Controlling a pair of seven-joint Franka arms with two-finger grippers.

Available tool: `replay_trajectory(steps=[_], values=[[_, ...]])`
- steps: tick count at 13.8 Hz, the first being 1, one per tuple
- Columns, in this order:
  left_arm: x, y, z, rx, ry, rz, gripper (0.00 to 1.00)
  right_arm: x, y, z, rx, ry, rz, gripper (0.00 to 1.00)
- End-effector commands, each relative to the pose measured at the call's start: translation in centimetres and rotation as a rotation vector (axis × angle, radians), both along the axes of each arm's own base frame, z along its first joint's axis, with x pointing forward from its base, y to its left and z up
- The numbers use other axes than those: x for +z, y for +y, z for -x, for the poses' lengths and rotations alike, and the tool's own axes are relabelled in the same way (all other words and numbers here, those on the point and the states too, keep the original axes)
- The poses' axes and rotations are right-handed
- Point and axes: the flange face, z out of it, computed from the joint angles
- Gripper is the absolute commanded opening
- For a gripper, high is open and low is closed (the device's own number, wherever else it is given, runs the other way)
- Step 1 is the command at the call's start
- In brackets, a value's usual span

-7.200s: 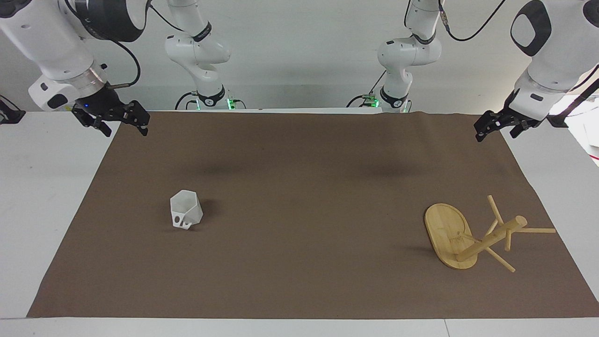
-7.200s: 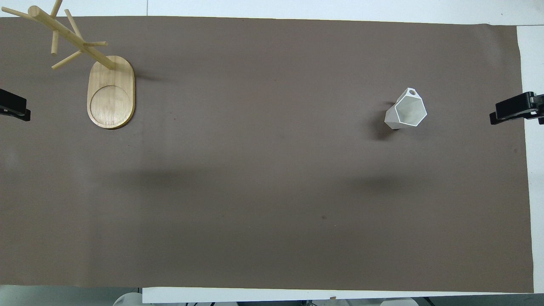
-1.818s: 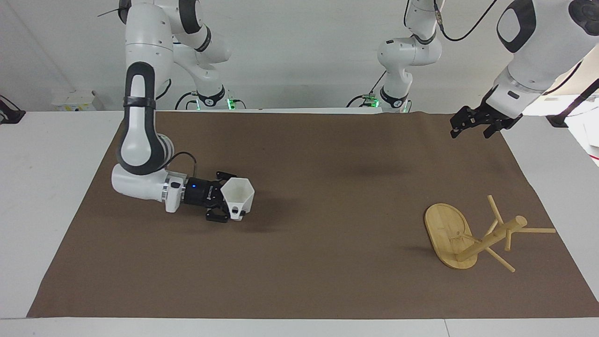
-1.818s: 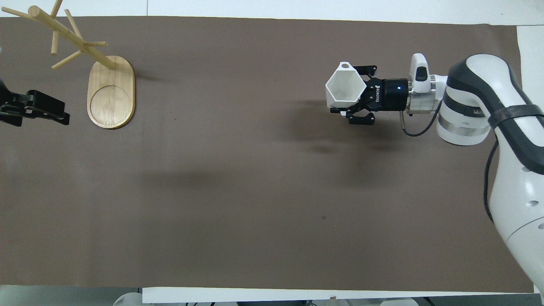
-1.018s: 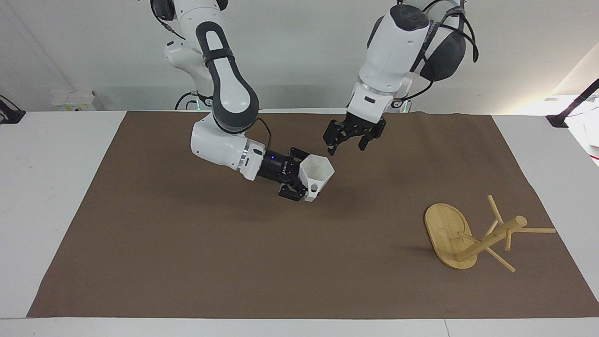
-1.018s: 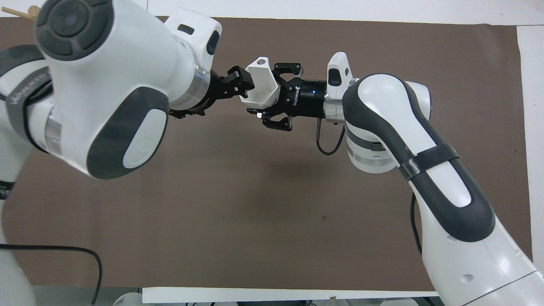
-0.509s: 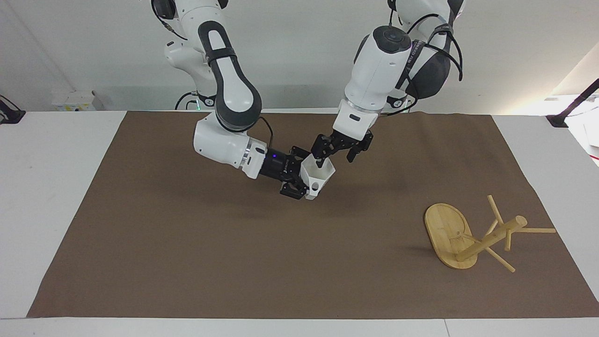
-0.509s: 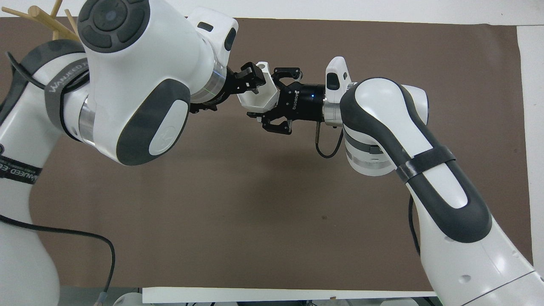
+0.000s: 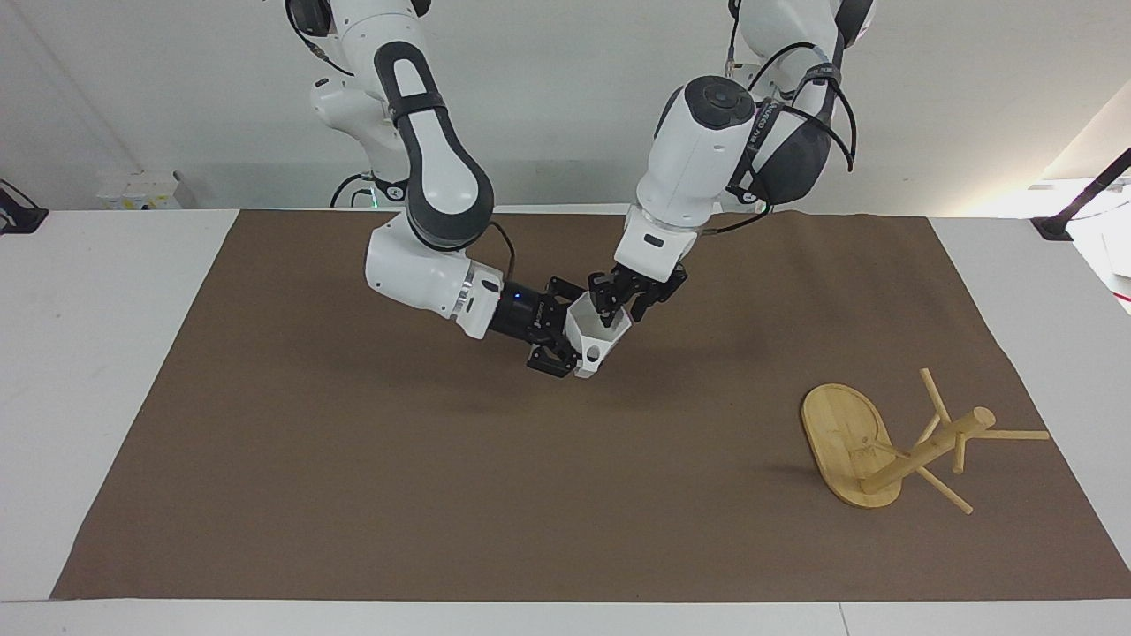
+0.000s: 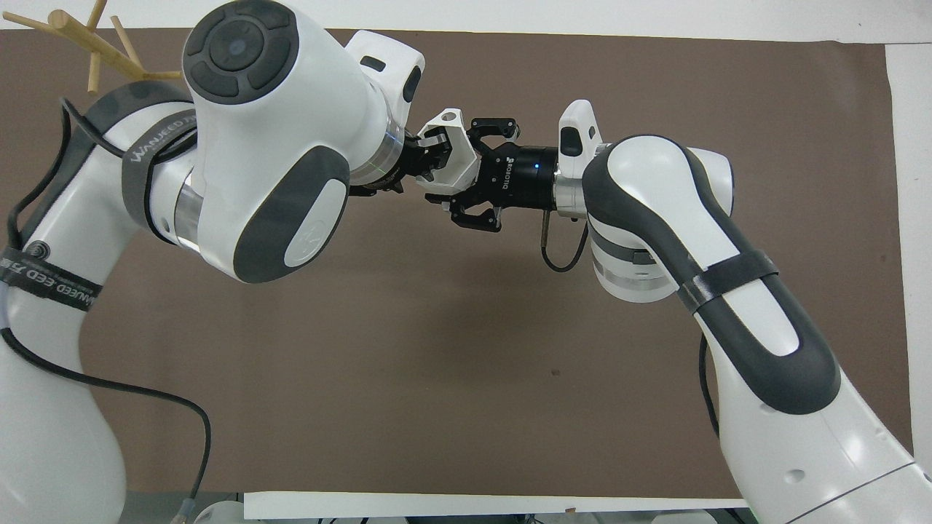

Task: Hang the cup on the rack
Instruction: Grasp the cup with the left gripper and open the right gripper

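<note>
Facing view shows my right gripper [image 9: 565, 340] clamped on the cup [image 9: 596, 334], held mid-table in the air so my left gripper [image 9: 618, 309] can straddle its rim; whether those 2 fingers have closed, I cannot tell. The rack [image 9: 892, 442] waits at the left arm's end.

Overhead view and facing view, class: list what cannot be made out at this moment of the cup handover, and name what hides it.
- Rack, overhead view: base and lower post hidden by the left arm; peg tips cut off by the top edge.
- Left end effector, facing view: whether it has gripped the cup rim is too small to tell; one fingertip is inside the mouth.
- Cup, overhead view: interior partly covered by the left end effector.
- Right end effector: contact faces hidden by the cup.
</note>
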Motion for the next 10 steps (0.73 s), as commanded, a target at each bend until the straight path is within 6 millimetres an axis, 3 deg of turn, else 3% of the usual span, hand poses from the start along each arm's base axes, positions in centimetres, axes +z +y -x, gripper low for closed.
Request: replay_trajectory(steps=[1, 5, 6, 7, 9, 10], values=[[0.3, 0.2, -0.1, 0.006, -0.023, 0.010, 0.00, 0.4, -0.4, 0.5, -0.016, -0.004, -0.005, 0.29], [0.0, -0.1, 0.1, 0.000, -0.020, 0.007, 0.00, 0.5, -0.5, 0.5, -0.005, -0.030, -0.003, 0.35], [0.1, -0.1, 0.2, 0.001, -0.019, 0.006, 0.00, 0.5, -0.7, 0.5, -0.007, -0.030, -0.003, 0.44], [0.4, 0.1, 0.0, 0.006, -0.023, 0.005, 0.00, 0.3, -0.9, 0.5, -0.009, -0.026, -0.002, 0.99], [0.7, 0.6, -0.4, 0.017, -0.035, 0.004, 0.00, 1.3, -1.8, 1.2, -0.020, -0.033, 0.000, 0.99], [0.6, 1.1, -0.7, 0.032, -0.036, 0.001, 0.00, 1.6, -3.2, 1.7, -0.032, -0.031, 0.001, 0.99]])
